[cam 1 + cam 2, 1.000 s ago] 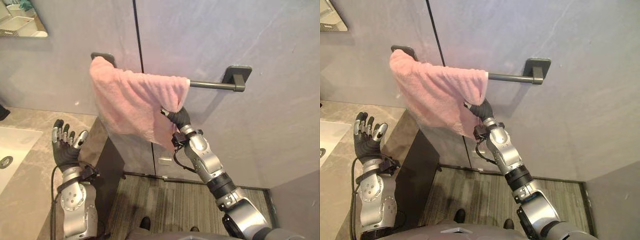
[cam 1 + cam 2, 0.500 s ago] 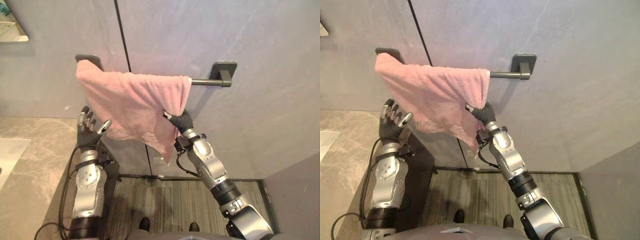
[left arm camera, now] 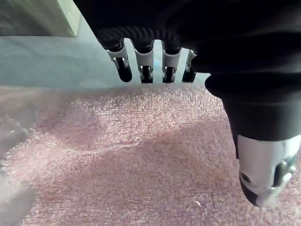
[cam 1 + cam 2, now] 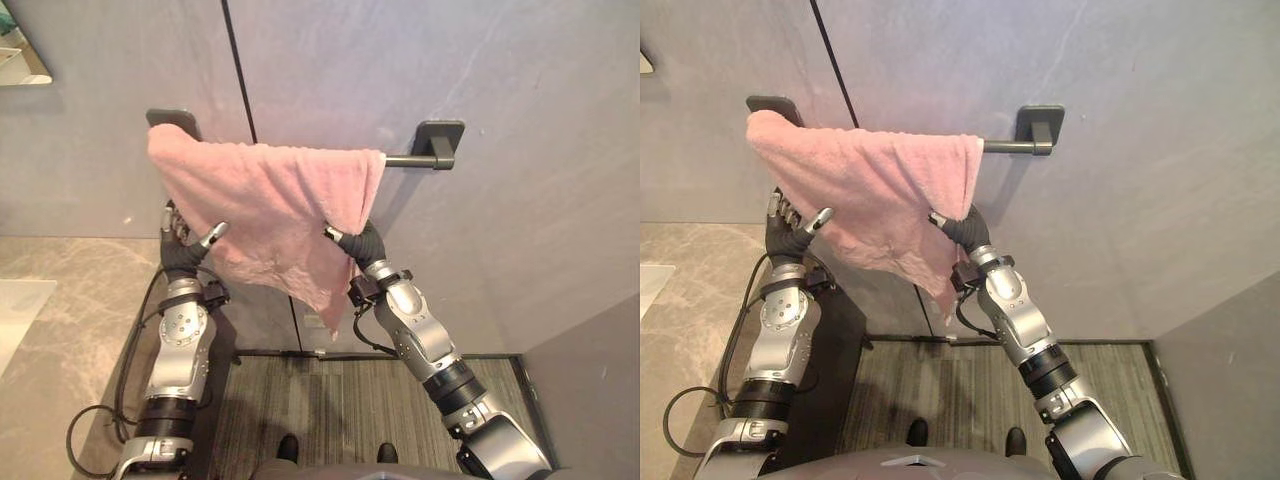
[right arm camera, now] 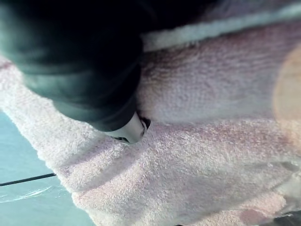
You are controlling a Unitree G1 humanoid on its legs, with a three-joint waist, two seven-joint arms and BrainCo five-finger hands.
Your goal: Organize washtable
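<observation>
Pink towel (image 4: 270,200) on rail (image 4: 410,161), in right hand (image 4: 364,244)

I see the pink towel (image 4: 875,195) draped over the dark towel bar (image 4: 1015,146) on the grey wall, across the upper middle of the frame. My right hand (image 4: 962,230) at centre pinches the towel's right hanging edge, thumb in front of the cloth. My left hand (image 4: 790,232), at left, has straight fingers at the towel's lower left edge, with marble counter (image 4: 680,290) at lower left.
</observation>
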